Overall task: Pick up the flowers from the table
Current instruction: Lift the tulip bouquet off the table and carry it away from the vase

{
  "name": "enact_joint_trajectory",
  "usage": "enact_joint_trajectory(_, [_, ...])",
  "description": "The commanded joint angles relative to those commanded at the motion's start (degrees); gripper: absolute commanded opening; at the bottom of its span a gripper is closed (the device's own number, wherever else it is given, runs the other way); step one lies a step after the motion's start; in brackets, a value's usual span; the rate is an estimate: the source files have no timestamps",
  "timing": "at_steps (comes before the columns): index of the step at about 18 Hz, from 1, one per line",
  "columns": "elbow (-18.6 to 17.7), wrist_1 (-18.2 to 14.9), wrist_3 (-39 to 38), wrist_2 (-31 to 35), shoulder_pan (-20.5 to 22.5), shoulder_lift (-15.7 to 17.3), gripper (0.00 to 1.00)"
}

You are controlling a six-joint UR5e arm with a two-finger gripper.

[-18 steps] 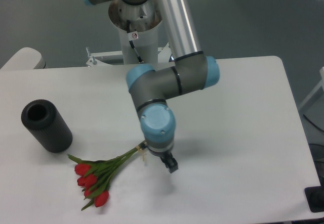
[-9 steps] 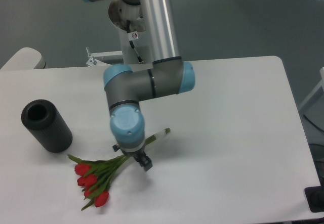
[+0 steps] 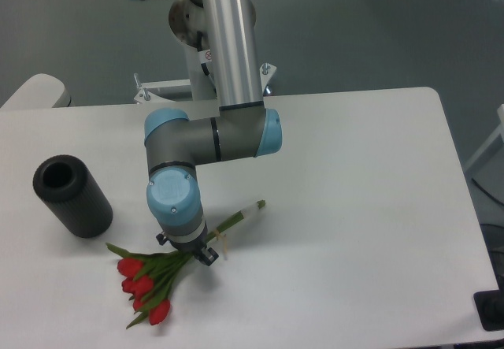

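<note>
Your small black two-finger gripper (image 3: 203,254) sits low over the white tabletop, right at the middle of the green stems, and most of it is hidden under the blue-capped grey wrist (image 3: 174,202), so you cannot tell whether its fingers are apart, together or gripping the stems. The bunch of red tulip buds with long green stems and leaves (image 3: 162,274) lies flat on the large white smooth table with rounded corners (image 3: 362,207), running on a slant: the red buds cluster at the near left, below and left of the gripper, while the stems pass under the gripper and come out on its right, ending in a whitish tip that points up and to the right. A pale tie shows on the stems just beside the gripper on its right side. The arm's silver tube rises straight up from the blue-and-grey elbow behind the wrist. Well to the left of the bunch, you have a black cylinder (image 3: 72,194) with an open end, standing upright on the table and apart from the flowers.
</note>
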Motion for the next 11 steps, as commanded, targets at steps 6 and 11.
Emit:
enact_joint_trajectory(6, [1.1, -0.3, 0.4, 0.1, 1.9, 1.1, 0.0])
enact_joint_trajectory(11, [2.9, -0.9, 1.0, 0.0, 4.7, 2.2, 0.0])
